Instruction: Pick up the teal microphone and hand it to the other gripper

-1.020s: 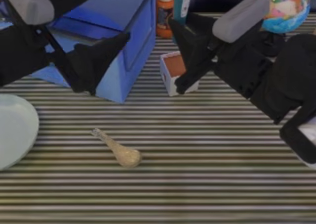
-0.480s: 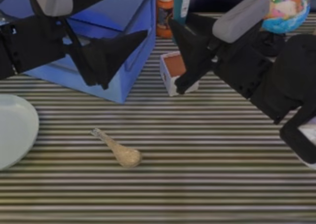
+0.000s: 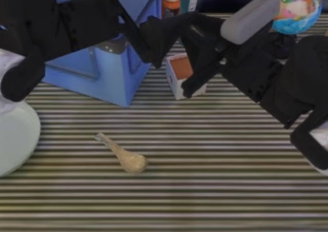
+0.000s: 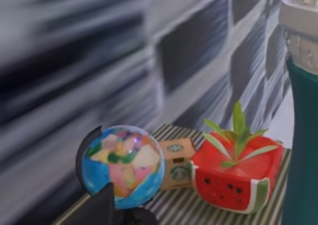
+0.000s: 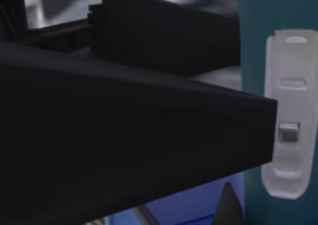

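Note:
The teal microphone (image 3: 188, 0) stands upright in the air at the back of the table. Its white switch patch (image 5: 289, 111) shows at the right side of the right wrist view and its white ball head (image 4: 302, 21) shows in the left wrist view. My right gripper (image 3: 187, 58), the one with the grey block, is raised and shut on the handle's lower end; one fingertip (image 5: 228, 205) shows beside the handle. My left gripper (image 3: 174, 40) is open and reaches across to the right gripper, one finger close to the handle. Its broad black finger (image 5: 124, 135) hides much of the right wrist view.
A blue box (image 3: 115, 76) is under the left arm, with a small white box (image 3: 180, 73) below both grippers. An orange bottle (image 3: 171, 6), a globe (image 3: 297, 6), a pale plate (image 3: 15, 134) and a tan bulb-ended stick (image 3: 125, 157) are on the striped table. A watermelon pot (image 4: 233, 173) stands beyond.
My left arm has swung to the right and toward the back, bringing its gripper up against the right gripper. The right arm and the microphone have not moved.

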`<state>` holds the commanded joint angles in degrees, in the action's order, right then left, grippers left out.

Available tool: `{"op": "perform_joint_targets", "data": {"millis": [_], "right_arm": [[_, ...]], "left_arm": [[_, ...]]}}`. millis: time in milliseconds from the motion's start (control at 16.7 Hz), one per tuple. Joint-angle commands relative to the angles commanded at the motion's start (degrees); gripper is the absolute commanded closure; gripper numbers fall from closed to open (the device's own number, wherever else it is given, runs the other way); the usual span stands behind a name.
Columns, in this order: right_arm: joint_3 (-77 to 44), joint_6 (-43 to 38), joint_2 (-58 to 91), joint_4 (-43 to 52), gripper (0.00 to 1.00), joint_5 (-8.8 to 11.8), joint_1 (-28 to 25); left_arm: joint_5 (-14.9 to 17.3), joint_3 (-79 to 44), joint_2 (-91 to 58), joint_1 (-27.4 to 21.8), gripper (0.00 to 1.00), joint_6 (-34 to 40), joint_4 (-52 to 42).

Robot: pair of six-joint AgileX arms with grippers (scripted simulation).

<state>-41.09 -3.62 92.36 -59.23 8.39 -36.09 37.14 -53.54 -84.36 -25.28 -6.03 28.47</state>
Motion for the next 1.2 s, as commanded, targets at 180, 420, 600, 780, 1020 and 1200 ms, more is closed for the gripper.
{"op": "perform_joint_targets", "data": {"millis": [180, 420, 600, 780, 1020, 1200], "right_arm": [[0.00, 0.00, 0.00, 0.00, 1.00, 0.00, 0.00], [0.00, 0.00, 0.00, 0.00, 1.00, 0.00, 0.00], [0.00, 0.00, 0.00, 0.00, 1.00, 0.00, 0.00], [0.00, 0.00, 0.00, 0.00, 1.00, 0.00, 0.00], [0.00, 0.00, 0.00, 0.00, 1.00, 0.00, 0.00], [0.00, 0.00, 0.00, 0.00, 1.00, 0.00, 0.00]], "left_arm": [[-3.45, -3.97, -4.97, -3.51, 0.00, 0.16, 1.13], [-4.12, -4.71, -5.87, -4.20, 0.00, 0.20, 1.34], [-4.12, -4.71, -5.87, -4.20, 0.15, 0.20, 1.34], [-4.12, -4.71, -5.87, -4.20, 0.38, 0.20, 1.34], [-4.12, -4.71, -5.87, -4.20, 0.68, 0.20, 1.34], [-4.12, -4.71, -5.87, -4.20, 0.90, 0.20, 1.34]]}}
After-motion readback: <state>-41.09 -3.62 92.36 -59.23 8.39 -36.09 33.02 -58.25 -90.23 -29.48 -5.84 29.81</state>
